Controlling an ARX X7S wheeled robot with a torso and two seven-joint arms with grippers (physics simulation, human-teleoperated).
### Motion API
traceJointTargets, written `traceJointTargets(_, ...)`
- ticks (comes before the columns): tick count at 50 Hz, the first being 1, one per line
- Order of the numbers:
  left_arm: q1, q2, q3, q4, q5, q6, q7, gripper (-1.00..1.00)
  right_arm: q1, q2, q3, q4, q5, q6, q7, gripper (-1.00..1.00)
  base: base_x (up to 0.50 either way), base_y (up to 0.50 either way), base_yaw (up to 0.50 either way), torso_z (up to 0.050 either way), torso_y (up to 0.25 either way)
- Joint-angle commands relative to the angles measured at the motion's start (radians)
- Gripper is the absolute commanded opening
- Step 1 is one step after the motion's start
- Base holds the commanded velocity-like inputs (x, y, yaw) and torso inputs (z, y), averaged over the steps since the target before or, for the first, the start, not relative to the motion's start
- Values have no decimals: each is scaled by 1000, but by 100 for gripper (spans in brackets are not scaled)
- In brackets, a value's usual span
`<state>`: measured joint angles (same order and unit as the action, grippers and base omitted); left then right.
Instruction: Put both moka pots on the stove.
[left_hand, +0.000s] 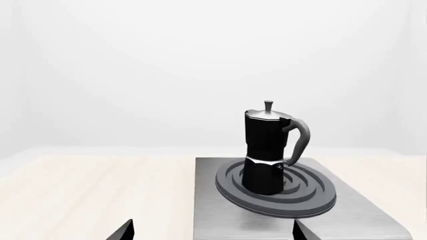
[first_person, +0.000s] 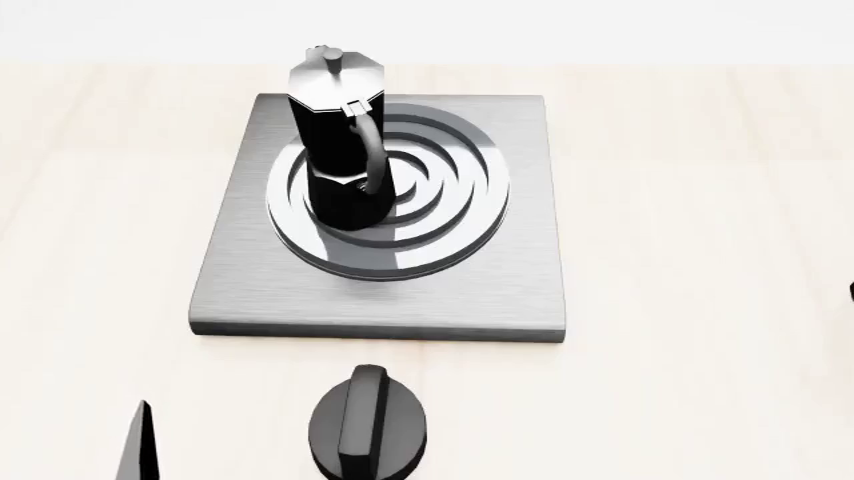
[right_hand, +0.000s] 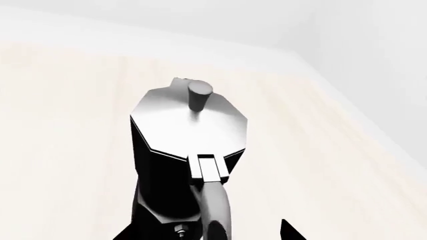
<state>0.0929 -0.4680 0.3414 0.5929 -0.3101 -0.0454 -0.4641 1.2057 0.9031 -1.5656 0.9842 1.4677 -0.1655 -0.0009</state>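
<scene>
Standing nearest the robot in the head view, a squat round black knob (first_person: 370, 424) rests on the pale wooden counter (first_person: 694, 200), just in front of the stove's near edge and apart from it. A black sliver of the left arm (first_person: 138, 440) enters at the lower left corner of that view; the left end effector (left_hand: 212, 231) shows in its own wrist view only as two dark fingertips well apart, so it reads as open, holding nothing. Beyond the knob lies the stove (first_person: 507, 280), a flat square grey metal plate flat on the counter, carrying a round burner (first_person: 454, 190) of concentric raised rings. One moka pot (first_person: 340, 140) stands upright on the left part of that burner, silver lid and small knob on top, looped handle turned toward the robot. The left wrist view confirms it upright on the rings. The second moka pot (right_hand: 190, 160) appears only in the right wrist view, close under the camera, lid and handle facing the lens, with bare counter behind it. Of the right end effector (right_hand: 207, 234), only dark tips flank the pot's lower body; whether they are gripping the pot cannot be told. The far wall (left_hand: 200, 60) is plain white.
</scene>
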Motion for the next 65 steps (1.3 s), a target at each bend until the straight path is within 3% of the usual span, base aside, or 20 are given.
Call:
traceJointTargets(1, -1, -1, 3, -2, 1, 2, -1, 100, -38, -73, 10, 136, 9, -21, -48, 100, 0, 0, 0, 0, 0)
traceJointTargets(12, -3, -1, 9, 1, 1, -4, -3, 100, -45, -83, 16, 148, 9, -26, -43, 100, 0, 0, 0, 0, 0)
traceJointTargets(13, -2, -2, 8, 1, 3, 3, -2, 100, -37, -48, 15, 76, 9, -17, -3, -100, 0, 0, 0, 0, 0)
traceJointTargets(23, -5, -4, 9, 4, -2, -7, -6, 100, -28, -36, 13, 40, 1, -7, 14, -100, 0, 0, 0, 0, 0)
traceJointTargets(29, -6, -4, 8, -4, -3, -1, -5, 100, -32, -80, 19, 130, 2, -17, -42, -100, 0, 0, 0, 0, -3)
traceJointTargets(52, -6, -6, 9, -13, -4, 9, -6, 100, 122, 23, 18, -195, -117, -116, 131, -100, 0, 0, 0, 0, 0)
traceJointTargets(65, -4, -10, 11, -2, -7, 3, -11, 100, 212, 1, 10, -301, -182, -104, 168, -100, 0, 0, 0, 0, 0)
